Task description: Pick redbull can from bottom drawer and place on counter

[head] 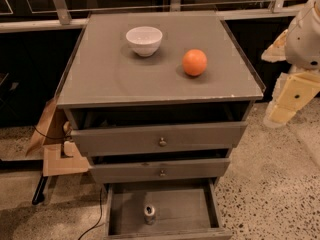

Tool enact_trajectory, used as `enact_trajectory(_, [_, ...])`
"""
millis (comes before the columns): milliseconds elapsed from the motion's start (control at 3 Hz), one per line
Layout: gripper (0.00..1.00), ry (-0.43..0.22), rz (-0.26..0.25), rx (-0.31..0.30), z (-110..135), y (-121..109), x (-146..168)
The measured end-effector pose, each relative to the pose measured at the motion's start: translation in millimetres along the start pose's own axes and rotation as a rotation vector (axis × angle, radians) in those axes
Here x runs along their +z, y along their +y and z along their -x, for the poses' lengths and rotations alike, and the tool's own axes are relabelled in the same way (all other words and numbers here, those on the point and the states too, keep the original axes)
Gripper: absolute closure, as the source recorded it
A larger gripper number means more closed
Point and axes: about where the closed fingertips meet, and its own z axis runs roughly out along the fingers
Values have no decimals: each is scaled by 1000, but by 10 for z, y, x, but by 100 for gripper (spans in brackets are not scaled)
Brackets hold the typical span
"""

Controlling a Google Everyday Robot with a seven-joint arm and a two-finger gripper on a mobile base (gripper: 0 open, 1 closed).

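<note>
— One redbull can (150, 214) is standing upright on the grey floor of the bottom drawer (186, 210), close to the drawer's front wall and a little left of its middle.

— How is it lying against the gripper?

— Well apart. The gripper (285, 104) is hanging at the right edge of the view, off the cabinet's right side and higher than the top drawer. The can is sitting far below it and off to its left, with the drawer's right wall and the cabinet's corner between them.

— Is the claw gripping anything?

— I cannot tell whether it is open or closed; it is showing only as a cream-coloured piece pointing down and left.

— What is lying further out?

— The bottom drawer is standing pulled well out. The two upper drawers (160, 140) are sitting slightly open above it, lower than the gripper and to its left. The counter (110, 81) is spreading left of the gripper, carrying an orange (194, 62) on the nearer side and a white bowl (144, 40) beyond it. A cardboard box (60, 159) is leaning on the cabinet's left side.
</note>
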Motion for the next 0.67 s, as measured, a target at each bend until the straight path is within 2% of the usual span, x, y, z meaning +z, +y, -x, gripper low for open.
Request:
enact_trajectory(333, [42, -16, -20, 14, 8, 30, 70])
enact_trajectory(667, [65, -68, -28, 59, 51, 162, 379])
